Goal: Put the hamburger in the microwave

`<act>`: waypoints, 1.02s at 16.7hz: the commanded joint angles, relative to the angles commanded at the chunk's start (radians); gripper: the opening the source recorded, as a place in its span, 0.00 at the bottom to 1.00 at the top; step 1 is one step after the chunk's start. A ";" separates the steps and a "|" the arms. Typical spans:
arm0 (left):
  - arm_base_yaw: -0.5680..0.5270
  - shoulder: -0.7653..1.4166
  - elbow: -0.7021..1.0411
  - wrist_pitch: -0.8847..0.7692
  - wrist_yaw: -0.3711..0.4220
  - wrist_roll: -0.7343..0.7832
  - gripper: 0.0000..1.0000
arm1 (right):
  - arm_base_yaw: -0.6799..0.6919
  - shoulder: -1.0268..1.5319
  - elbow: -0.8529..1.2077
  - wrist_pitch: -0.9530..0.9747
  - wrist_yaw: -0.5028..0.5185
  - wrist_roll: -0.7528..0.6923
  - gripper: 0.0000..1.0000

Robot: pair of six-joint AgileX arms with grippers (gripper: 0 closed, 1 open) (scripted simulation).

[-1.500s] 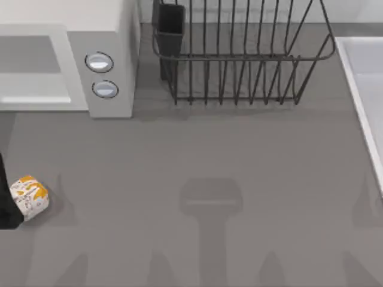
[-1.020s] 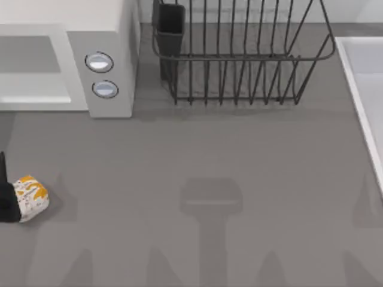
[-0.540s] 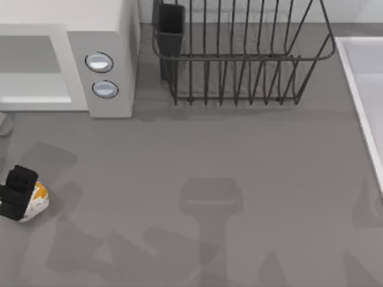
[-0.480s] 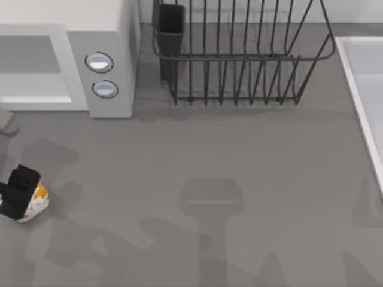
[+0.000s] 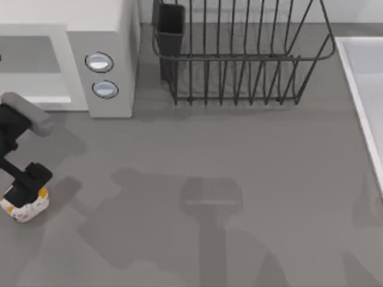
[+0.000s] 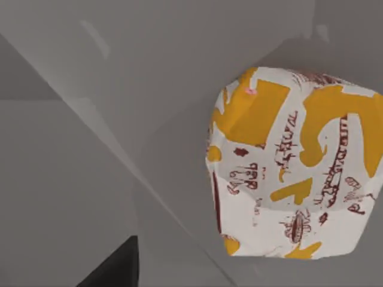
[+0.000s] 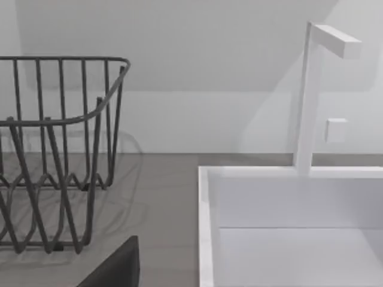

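Note:
The hamburger (image 5: 25,207), a small bundle in white paper with orange and dark print, lies on the grey table near the left edge. In the left wrist view the hamburger (image 6: 293,161) appears close up and rests on the table. My left gripper (image 5: 29,181) hangs right above it, open, with one dark finger (image 6: 114,269) off to the side and nothing held. The white microwave (image 5: 111,30) stands at the back left, its grey cavity (image 5: 30,57) facing the table. My right arm is parked at the table's right side.
A dark wire dish rack (image 5: 239,54) stands at the back centre, also seen as the rack (image 7: 54,155) from the right wrist. A white sink basin (image 5: 365,89) with its tap (image 7: 308,89) borders the right edge.
My left arm has swung in from the left edge, with more of it over the table. Its gripper now covers the top of the hamburger. The hamburger stays on the table.

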 joint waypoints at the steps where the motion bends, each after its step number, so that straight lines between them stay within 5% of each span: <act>1: -0.001 0.038 0.027 -0.020 0.000 0.015 1.00 | 0.000 0.000 0.000 0.000 0.000 0.000 1.00; 11: 0.001 0.103 0.057 -0.033 -0.001 0.038 1.00 | 0.000 0.000 0.000 0.000 0.000 0.000 1.00; 17: -0.001 0.217 -0.057 0.210 -0.001 0.040 1.00 | 0.000 0.000 0.000 0.000 0.000 0.000 1.00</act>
